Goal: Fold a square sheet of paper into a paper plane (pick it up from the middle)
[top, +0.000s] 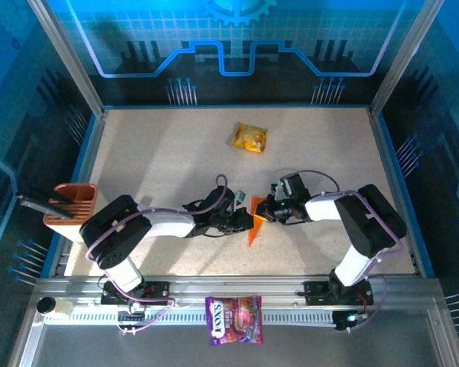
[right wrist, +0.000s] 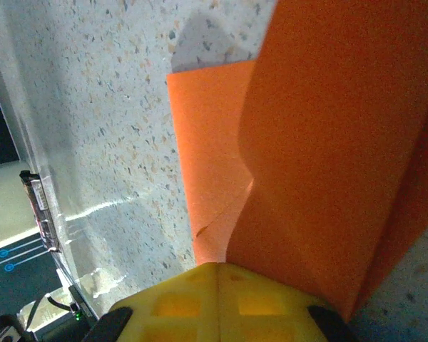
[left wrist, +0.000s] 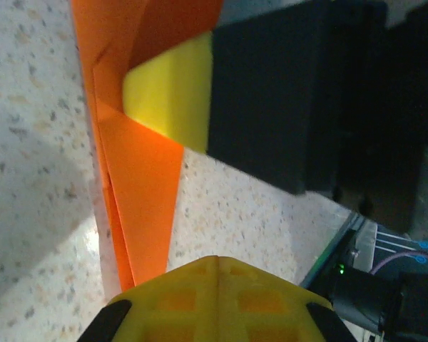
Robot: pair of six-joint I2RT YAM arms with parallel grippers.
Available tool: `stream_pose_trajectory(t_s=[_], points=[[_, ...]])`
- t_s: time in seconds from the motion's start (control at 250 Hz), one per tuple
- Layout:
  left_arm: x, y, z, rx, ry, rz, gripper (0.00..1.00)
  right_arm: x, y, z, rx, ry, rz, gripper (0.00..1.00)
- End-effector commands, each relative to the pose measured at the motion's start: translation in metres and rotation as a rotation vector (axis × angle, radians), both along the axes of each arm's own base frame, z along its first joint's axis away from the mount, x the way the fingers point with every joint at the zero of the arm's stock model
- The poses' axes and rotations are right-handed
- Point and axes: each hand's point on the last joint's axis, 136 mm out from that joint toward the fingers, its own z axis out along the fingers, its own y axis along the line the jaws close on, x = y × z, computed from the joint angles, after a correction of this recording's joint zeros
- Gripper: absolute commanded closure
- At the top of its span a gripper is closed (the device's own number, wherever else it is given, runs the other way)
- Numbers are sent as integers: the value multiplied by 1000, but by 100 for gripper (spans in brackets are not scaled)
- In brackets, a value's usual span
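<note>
At the paper (top: 255,225) from opposite sides, the left gripper (top: 243,222) is shut but empty and the right gripper (top: 268,212) is clamped shut on it. It lies well to the arms' side of the snack packet (top: 249,138), its long axis and narrow tip pointing away from the packet, both grippers equally near.

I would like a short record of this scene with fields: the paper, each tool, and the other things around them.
paper: orange paper, folded to a point, at table level between the two tools
left tool: shut but empty, just above the orange paper, at its left
right tool: shut on the orange paper, from its right
snack packet: yellow, far side of table, apart from the paper
purple bag: on the near ledge, between the arm bases
holder: reddish-brown, at the table's left edge
</note>
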Motion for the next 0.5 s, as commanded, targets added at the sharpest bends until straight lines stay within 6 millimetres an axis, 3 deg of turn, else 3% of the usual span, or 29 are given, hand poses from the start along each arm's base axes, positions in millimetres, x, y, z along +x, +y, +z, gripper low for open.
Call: stream_pose_trajectory(t_s=[0.0,0.256,0.495], points=[[6,-7,-6,21,10,-14,94,-37,-25,-43,-142,180,-57,92],[21,-18,-17,52,-6,-27,94,-39,-22,-43,-133,181,-53,92],[9,2,-59,185,53,-38,95,-36,-17,-36,-108,156,-37,91]])
